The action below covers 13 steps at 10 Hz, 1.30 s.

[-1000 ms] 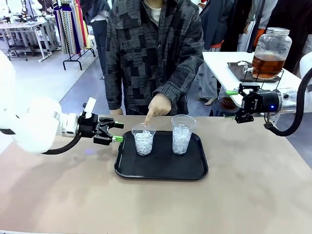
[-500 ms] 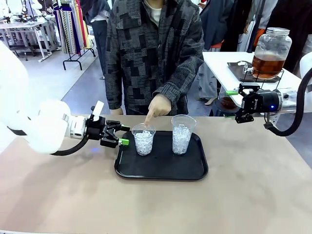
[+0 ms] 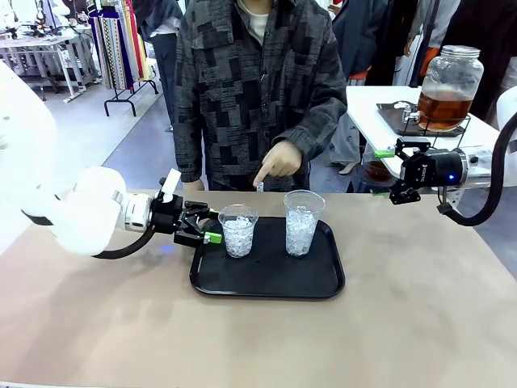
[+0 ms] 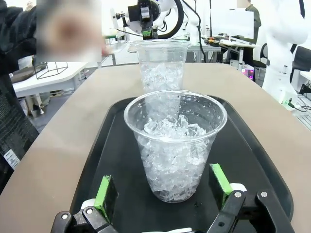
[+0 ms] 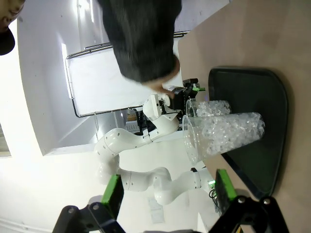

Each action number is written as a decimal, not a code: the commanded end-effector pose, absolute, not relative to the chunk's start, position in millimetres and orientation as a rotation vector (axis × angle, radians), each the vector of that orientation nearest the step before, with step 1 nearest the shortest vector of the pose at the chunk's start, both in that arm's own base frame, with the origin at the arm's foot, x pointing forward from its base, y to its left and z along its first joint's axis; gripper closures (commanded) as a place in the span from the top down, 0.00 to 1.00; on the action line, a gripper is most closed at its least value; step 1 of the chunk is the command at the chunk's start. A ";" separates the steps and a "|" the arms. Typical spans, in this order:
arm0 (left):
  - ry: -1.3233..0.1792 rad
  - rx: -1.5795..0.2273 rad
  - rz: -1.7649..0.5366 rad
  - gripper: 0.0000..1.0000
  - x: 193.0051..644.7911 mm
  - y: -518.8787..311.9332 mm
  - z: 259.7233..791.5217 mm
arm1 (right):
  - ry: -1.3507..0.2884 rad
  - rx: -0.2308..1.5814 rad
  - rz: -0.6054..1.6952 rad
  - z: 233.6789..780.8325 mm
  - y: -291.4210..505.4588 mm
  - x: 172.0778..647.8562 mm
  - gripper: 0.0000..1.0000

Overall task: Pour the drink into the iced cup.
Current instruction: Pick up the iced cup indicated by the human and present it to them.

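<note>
On the brown counter (image 3: 420,315) lies a black tray (image 3: 323,284) with two clear cups full of ice. The left gripper (image 3: 212,225) is low at the tray's left edge. Its fingers (image 4: 104,196) are spread wide, just short of the left iced cup (image 3: 238,233). In the left wrist view the opening between the green pads faces the lower part of this cup. There seems to be a small gap between the pads and the cup, but I cannot say for sure that no pad touches it. The second iced cup (image 3: 300,225) stands just beside the first, toward the right of the tray.

A person at the far side holds one hand (image 3: 280,162) above the counter's far edge, with the index finger pointing down, apart from the cups.

The right gripper (image 3: 389,175) hangs in the air near the counter's far right part, well apart from the tray. Its fingers (image 5: 112,194) are spread too and hold nothing.

The drink (image 3: 440,111), amber-brown, fills the lower part of a lidded glass jar (image 3: 454,69). The jar stands on a white counter (image 3: 367,105) behind the right gripper.
</note>
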<state>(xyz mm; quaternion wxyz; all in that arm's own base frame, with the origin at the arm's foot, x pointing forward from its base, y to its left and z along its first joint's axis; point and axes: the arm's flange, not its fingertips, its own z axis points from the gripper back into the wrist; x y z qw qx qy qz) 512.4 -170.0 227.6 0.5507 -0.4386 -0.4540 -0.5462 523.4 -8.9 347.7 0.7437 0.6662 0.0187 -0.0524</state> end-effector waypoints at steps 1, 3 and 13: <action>-1.076 -1.038 -1.268 1.00 518.0 -178.0 227.7 | 0.037 1.461 -0.114 349.4 -9.2 524.4 1.00; -1.072 -1.042 -1.256 1.00 521.6 -185.0 226.3 | 0.037 1.461 -0.114 349.4 -9.2 524.4 1.00; -0.991 -1.106 -1.295 1.00 507.2 -219.9 223.9 | 0.037 1.461 -0.114 349.4 -9.2 524.4 1.00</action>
